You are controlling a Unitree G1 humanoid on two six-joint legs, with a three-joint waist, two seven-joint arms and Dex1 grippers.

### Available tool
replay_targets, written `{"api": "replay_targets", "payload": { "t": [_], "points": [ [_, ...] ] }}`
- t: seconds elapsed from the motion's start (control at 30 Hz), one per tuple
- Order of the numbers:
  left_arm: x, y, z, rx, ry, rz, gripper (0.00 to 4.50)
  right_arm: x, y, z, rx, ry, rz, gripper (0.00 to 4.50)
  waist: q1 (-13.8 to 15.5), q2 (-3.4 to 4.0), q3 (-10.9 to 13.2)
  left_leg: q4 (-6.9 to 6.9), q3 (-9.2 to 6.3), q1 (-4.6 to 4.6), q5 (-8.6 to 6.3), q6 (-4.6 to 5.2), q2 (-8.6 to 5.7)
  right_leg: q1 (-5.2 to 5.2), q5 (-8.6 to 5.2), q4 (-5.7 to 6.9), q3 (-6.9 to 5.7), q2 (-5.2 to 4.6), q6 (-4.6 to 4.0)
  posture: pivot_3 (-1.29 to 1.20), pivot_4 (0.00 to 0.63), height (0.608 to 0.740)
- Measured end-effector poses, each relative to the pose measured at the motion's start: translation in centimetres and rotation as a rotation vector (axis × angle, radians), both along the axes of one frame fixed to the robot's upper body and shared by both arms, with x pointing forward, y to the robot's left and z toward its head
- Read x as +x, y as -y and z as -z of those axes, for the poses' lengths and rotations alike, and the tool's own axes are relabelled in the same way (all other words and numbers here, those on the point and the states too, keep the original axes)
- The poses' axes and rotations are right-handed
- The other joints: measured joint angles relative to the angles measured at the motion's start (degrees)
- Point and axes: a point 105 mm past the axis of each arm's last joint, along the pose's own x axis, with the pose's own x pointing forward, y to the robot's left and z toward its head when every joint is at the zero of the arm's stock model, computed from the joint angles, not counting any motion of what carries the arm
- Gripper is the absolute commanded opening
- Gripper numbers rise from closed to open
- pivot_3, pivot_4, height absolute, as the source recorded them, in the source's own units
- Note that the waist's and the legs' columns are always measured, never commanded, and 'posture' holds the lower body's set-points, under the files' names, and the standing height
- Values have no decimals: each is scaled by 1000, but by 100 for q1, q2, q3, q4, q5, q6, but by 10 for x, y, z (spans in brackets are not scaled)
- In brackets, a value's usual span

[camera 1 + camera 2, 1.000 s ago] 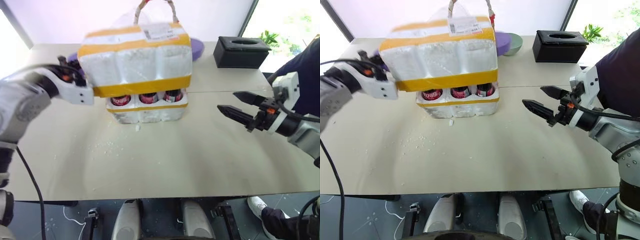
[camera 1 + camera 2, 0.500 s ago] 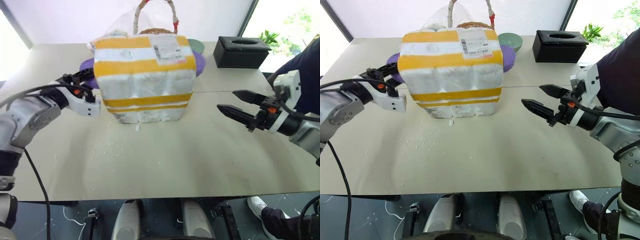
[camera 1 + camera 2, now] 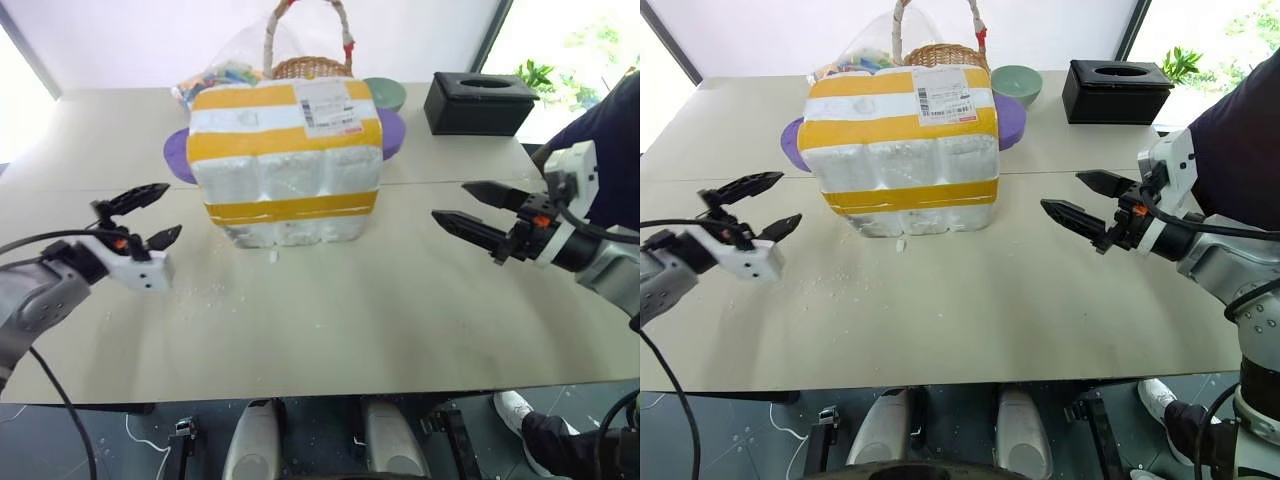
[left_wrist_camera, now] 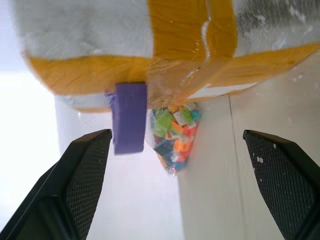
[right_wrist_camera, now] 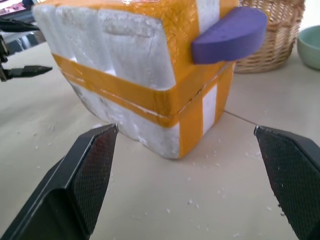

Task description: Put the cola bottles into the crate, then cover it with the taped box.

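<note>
Well, from the head views the taped box (image 3: 287, 160) sits over the crate on the surface (image 3: 330, 320), both grippers, left (image 3: 148, 214) and right (image 3: 1072, 196), spread and empty. The wrist views show its taped sides close; a careless swing could knock it askew.

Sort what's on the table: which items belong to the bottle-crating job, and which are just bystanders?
Part of the job:
- taped box with purple handles, seated over the crate, whose base shows below it
- left gripper, open, apart from the box
- right gripper, open

Just lying about:
- wicker basket
- green bowl
- black box
- bag of colourful pieces
</note>
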Motion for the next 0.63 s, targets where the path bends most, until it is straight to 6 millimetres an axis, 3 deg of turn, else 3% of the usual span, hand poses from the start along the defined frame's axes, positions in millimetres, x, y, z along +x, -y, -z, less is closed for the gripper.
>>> {"api": "replay_targets", "payload": {
  "t": [0.1, 0.13, 0.2, 0.27, 0.33, 0.43, 0.53, 0.63],
  "points": [
    [1, -25, -14, -340, -79, -100, 4405, 0, 0, 0, 1, 0, 0, 4500, 8, 2, -4, 5, 0, 0, 0, 0, -1, 4, -1, 0, 0, -1, -2, 0, 150, 740],
    [5, -37, -14, -541, -163, -158, 4405, 1, 1, 0, 4, -2, 1, 4500, 0, 2, -5, 7, 1, 1, 0, 0, -2, 6, -1, 0, 0, -1, -2, 0, 150, 740],
    [7, -54, -2, -968, -418, -220, 4405, 1, 2, -1, 7, -4, -3, 4500, -23, -3, -6, 8, -3, 2, 0, 0, -1, 6, 2, 2, 1, 4, 3, 0, 150, 740],
    [0, -43, 1, -1258, -722, -129, 4405, 1, 2, -2, 2, -7, -18, 4500, -38, -8, -3, 7, -6, 1, 0, 0, 0, 3, 2, 5, 1, 7, 4, 0, 150, 740],
    [-17, -22, -19, -1301, -972, 23, 4405, 1, 4, -7, -9, -2, -38, 4500, -42, -10, -2, 8, -8, -1, 0, 0, -1, 1, 1, 2, 0, 11, 2, 0, 150, 740],
    [-46, -2, -69, -1165, -1114, 216, 4405, -3, 1, -15, -24, 4, -108, 4500, -40, 0, -8, 0, -3, 6, 0, 0, -3, 4, -14, -4, 1, 10, -22, 0, 150, 740],
    [-63, 1, -77, -1044, -1235, 239, 4405, -5, -2, -15, -20, -13, -161, 4500, -41, 13, -11, -8, 6, 20, 0, -1, -3, 5, -15, -3, 5, 9, -25, 0, 150, 740],
    [-61, -11, -69, -1002, -1254, 178, 4405, -5, -4, -13, -24, -22, -184, 4500, -38, 19, -11, -11, 7, 22, -1, -1, -1, 3, -18, -2, 5, 12, -31, 0, 150, 740]
  ]
}}
